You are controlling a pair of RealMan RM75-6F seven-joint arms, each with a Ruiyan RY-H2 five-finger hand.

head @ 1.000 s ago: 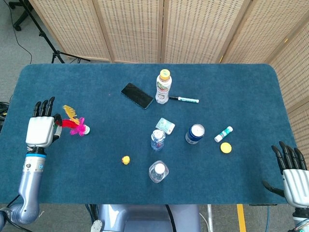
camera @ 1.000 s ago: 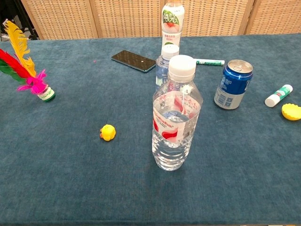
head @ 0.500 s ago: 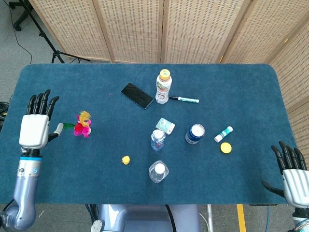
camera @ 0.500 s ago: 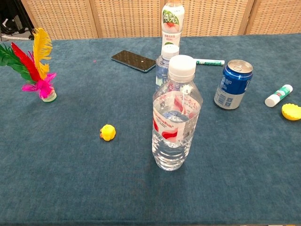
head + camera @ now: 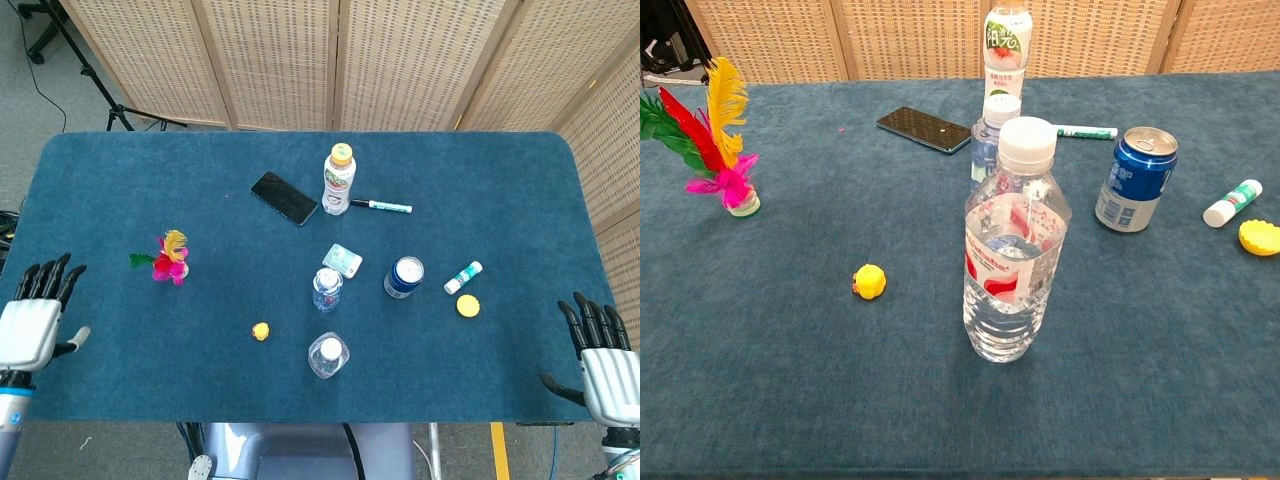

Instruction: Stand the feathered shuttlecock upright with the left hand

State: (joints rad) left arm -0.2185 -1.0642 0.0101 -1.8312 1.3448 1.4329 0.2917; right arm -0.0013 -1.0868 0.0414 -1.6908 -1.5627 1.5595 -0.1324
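Left robot hand (image 5: 32, 325) is open with fingers apart, holding nothing, well apart from the feathered shuttlecock (image 5: 168, 259) standing upright on the desk (image 5: 480, 180); right robot hand (image 5: 600, 355) is open too.

Open blue tabletop (image 5: 120, 180) surrounds the feathered shuttlecock (image 5: 168, 259), so the left robot hand (image 5: 30, 325) at the near left edge has an unobstructed path to it. The small yellow toy duck lies well to its right. Bottles, can (image 5: 404, 276) and phone (image 5: 284, 197) crowd the middle.
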